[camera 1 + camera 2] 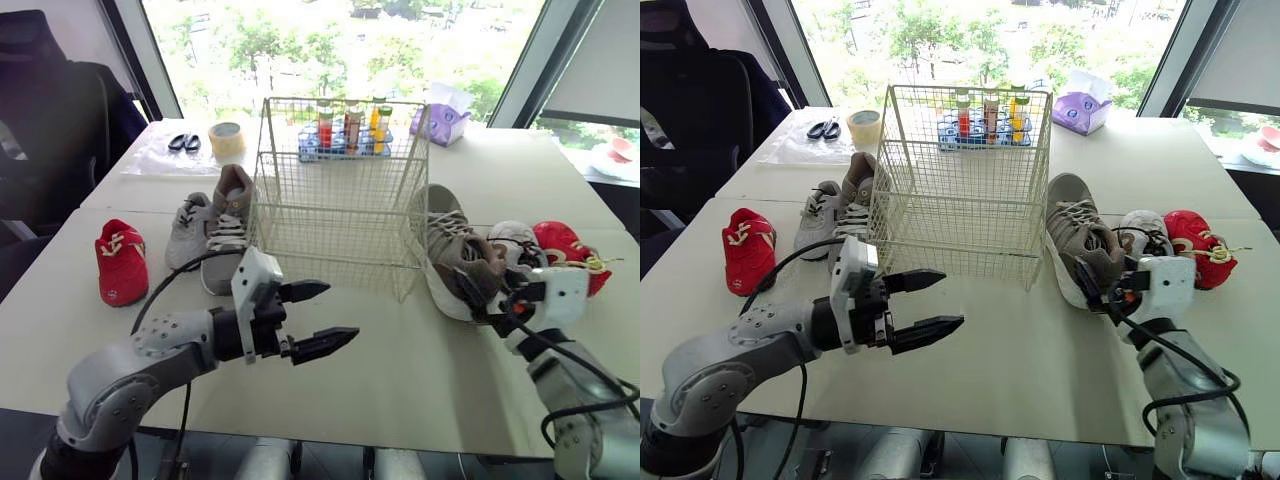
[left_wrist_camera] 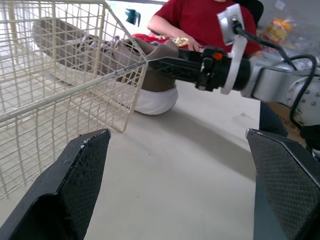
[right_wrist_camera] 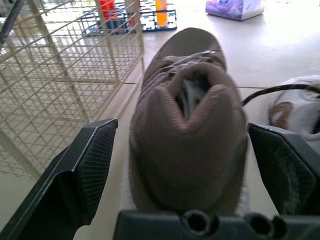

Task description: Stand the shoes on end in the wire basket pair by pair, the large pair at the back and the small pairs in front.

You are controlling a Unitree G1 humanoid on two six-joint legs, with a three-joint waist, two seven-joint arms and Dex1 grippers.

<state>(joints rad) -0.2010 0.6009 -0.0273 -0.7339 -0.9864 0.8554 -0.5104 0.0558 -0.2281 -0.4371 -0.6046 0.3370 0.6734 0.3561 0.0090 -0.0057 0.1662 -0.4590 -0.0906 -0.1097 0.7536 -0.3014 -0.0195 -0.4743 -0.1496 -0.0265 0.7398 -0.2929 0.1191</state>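
Observation:
An empty cream wire basket [image 1: 340, 190] stands mid-table. Left of it lie a large taupe shoe [image 1: 232, 225], a small grey shoe [image 1: 187, 228] and a small red shoe [image 1: 121, 262]. To its right lie the other large taupe shoe [image 1: 450, 245], a small white shoe [image 1: 515, 240] and a small red shoe [image 1: 562, 250]. My left gripper [image 1: 338, 312] hovers open and holds nothing in front of the basket's near left corner. My right gripper [image 3: 185, 150] is open, its fingers [image 3: 90, 165] on either side of the right taupe shoe's heel [image 3: 187, 135].
Behind the basket stands a blue rack of coloured tubes [image 1: 345, 140]. A tape roll [image 1: 227, 140] and scissors [image 1: 183, 142] sit at the back left, a purple tissue box [image 1: 445, 120] at the back right. A person in a red shirt [image 2: 200, 20] sits beyond the right side.

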